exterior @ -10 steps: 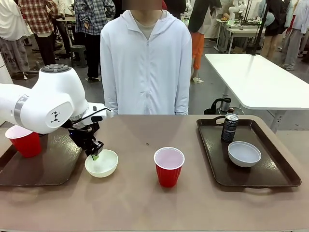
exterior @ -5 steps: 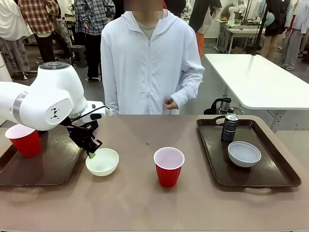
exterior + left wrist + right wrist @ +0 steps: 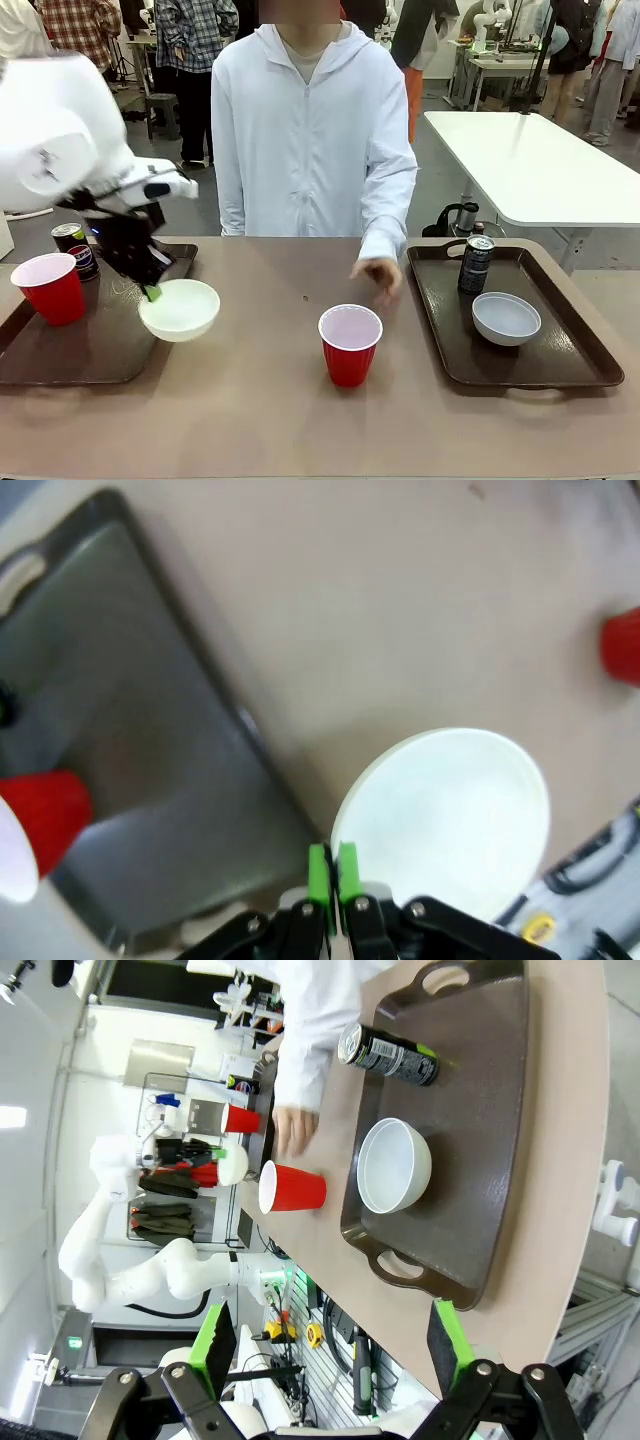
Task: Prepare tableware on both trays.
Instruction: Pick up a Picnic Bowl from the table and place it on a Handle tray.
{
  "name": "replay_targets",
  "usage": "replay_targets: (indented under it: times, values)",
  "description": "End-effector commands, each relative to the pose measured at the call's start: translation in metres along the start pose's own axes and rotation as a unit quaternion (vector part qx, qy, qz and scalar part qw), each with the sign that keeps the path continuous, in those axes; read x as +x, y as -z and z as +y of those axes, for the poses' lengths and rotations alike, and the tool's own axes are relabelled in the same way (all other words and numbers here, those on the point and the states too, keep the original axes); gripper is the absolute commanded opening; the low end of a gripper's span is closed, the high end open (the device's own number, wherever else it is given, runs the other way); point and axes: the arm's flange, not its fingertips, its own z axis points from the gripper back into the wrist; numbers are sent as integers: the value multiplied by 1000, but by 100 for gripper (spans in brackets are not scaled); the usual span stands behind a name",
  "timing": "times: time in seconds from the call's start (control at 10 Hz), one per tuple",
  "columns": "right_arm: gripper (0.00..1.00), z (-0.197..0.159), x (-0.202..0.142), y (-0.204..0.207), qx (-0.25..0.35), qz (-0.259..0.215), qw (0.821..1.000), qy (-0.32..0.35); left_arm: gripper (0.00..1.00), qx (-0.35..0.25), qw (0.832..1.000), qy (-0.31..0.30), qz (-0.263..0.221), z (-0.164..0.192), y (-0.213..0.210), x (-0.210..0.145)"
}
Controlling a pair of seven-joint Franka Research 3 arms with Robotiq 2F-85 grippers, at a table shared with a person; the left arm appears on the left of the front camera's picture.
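Above the right edge of the left dark brown rectangular plastic tray, the left gripper pinches the near-left rim of the small cream-white round bowl, lifted; bare tray floor lies just left. Right gripper stands wide, holding nothing.

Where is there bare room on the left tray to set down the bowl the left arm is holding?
The left tray is bare across its middle and front, right of the red cup and in front of the drink can. Its back left corner is crowded by those two. The left gripper holds the cream-white bowl above the tray's right rim.
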Motion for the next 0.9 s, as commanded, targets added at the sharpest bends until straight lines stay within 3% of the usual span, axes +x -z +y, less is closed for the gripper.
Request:
replay_targets:
  times: [0.0,0.4,0.8]
  values:
    - [100,3,1,-1,-1,-1,1000,9,0,-20,999,-28,-8,22,-22,-23]
    - [100,3,1,-1,-1,-1,1000,9,0,-63,994,-83,-23,96,-26,-55]
    - [100,3,1,-1,-1,-1,1000,9,0,-45,991,-119,-34,136,-9,-67]
